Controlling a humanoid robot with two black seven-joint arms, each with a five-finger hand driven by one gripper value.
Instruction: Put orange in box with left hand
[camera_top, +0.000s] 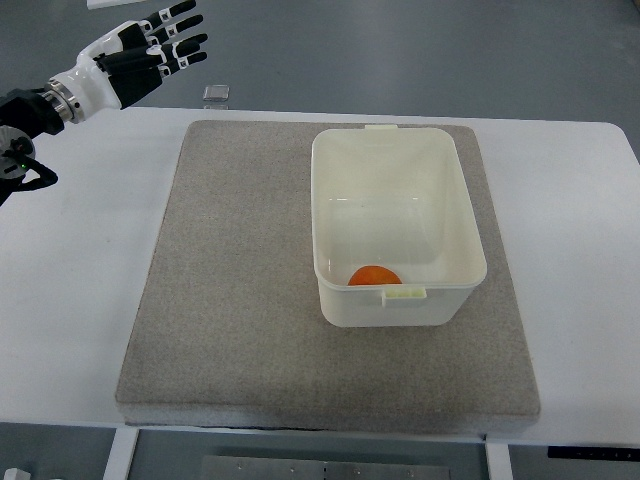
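Hovering above the far left corner of the white table (70, 260), the robot's left hand (150, 50) shows its fingers spread and relaxed, holding nothing, well apart from the work below. The orange (374, 276) lies inside the cream plastic box (335, 180), low against the near wall beside the front latch tab; part of it is hidden by the rim. The box stands on a grey felt mat (230, 300) that covers most of the tabletop, and a small grey object (216, 93) sits just beyond the mat's far edge. The right hand is out of view. Judged from this layout, the placing looks done, and what remains risky is slight: the fruit, being round, could roll across the smooth box floor if the table were jolted, and an arm swinging low toward the middle could clip the tall box wall and push the light container across the mat.
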